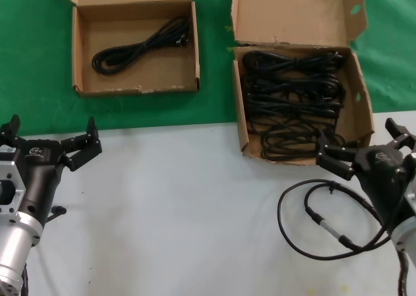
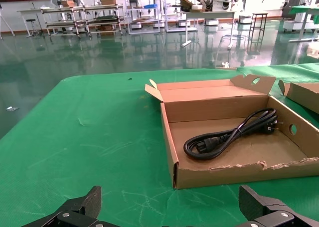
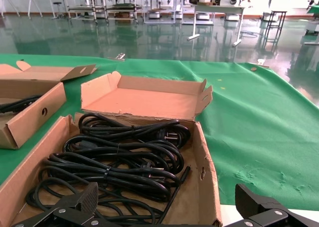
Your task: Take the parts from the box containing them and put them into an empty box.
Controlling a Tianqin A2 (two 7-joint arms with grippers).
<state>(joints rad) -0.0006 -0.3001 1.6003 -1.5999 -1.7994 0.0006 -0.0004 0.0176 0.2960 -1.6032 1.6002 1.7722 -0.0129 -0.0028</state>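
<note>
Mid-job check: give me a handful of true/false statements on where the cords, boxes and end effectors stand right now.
1. The smaller box holds one power cord. True.
2. The larger box is empty. False: it holds a heap of cords.
3. The right end effector grips a cord. False: it is open, at the larger box's near edge.
4. The left end effector is open over the white table. True.
5. A thin cable lies on the green cloth. False: on the white table.
</note>
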